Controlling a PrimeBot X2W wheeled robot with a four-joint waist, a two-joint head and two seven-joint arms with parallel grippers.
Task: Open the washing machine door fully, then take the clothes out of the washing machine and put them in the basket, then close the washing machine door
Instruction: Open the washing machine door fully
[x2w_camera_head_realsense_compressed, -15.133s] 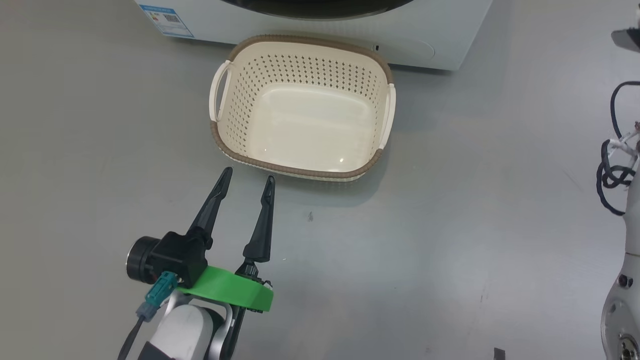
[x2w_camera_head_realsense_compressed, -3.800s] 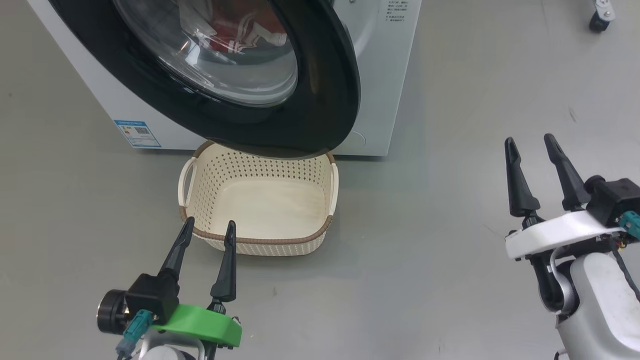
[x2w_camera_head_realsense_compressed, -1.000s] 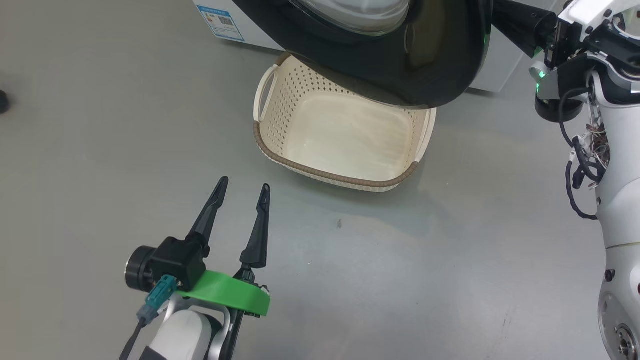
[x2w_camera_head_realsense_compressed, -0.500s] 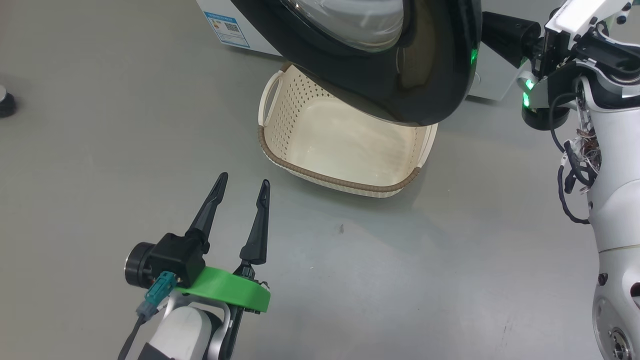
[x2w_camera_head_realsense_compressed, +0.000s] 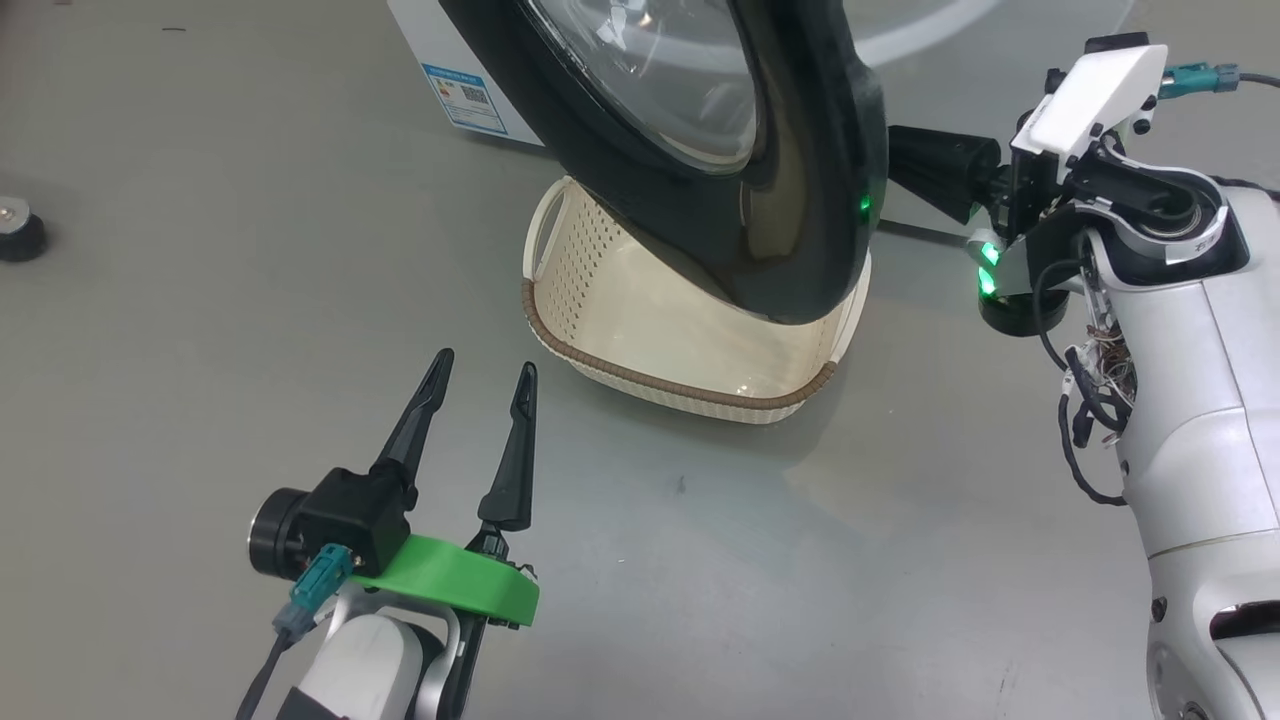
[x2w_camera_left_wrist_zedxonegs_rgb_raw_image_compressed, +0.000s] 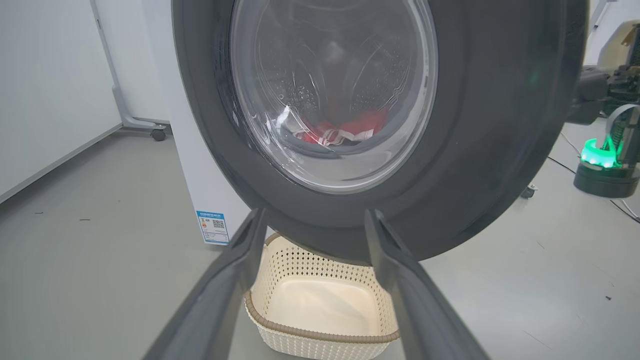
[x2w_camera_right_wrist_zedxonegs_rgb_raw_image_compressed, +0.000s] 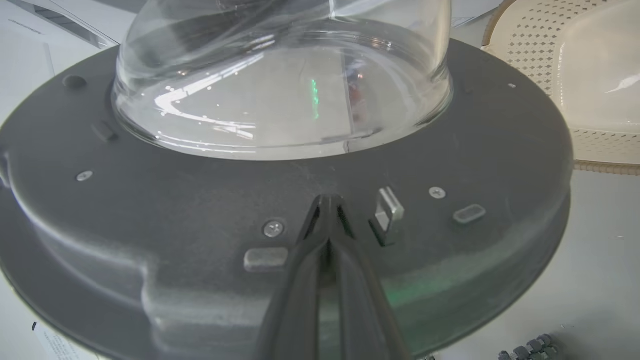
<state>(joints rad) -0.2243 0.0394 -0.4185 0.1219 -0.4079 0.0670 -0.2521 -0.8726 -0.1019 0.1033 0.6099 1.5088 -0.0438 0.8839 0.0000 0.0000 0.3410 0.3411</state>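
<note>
The washing machine door (x2w_camera_head_realsense_compressed: 790, 250), black-rimmed with a bulging glass bowl (x2w_camera_right_wrist_zedxonegs_rgb_raw_image_compressed: 280, 75), stands swung out over the cream basket (x2w_camera_head_realsense_compressed: 680, 345). My right gripper (x2w_camera_right_wrist_zedxonegs_rgb_raw_image_compressed: 327, 201) is shut, its tips pressed against the door's grey inner face beside the metal latch (x2w_camera_right_wrist_zedxonegs_rgb_raw_image_compressed: 387, 210). In the head view its dark fingers (x2w_camera_head_realsense_compressed: 935, 170) pass behind the rim. My left gripper (x2w_camera_head_realsense_compressed: 482, 365) hangs open and holds nothing, over the floor in front of the basket (x2w_camera_left_wrist_zedxonegs_rgb_raw_image_compressed: 320, 305). Through the glass, the red clothes (x2w_camera_left_wrist_zedxonegs_rgb_raw_image_compressed: 345, 132) lie in the drum. The washing machine (x2w_camera_left_wrist_zedxonegs_rgb_raw_image_compressed: 200, 170) is white with a blue label (x2w_camera_head_realsense_compressed: 468, 98).
A small black round object (x2w_camera_head_realsense_compressed: 20, 235) lies on the grey floor at far left. A wheeled stand leg (x2w_camera_left_wrist_zedxonegs_rgb_raw_image_compressed: 135, 122) runs along the white wall behind the machine. My right arm's white body (x2w_camera_head_realsense_compressed: 1190, 380) with loose cables fills the right side. Floor around my left gripper is bare.
The door has swung further open, its rim edge moving left in the head view, with my right gripper following behind it. The camera shifted slightly. My left gripper stayed put.
</note>
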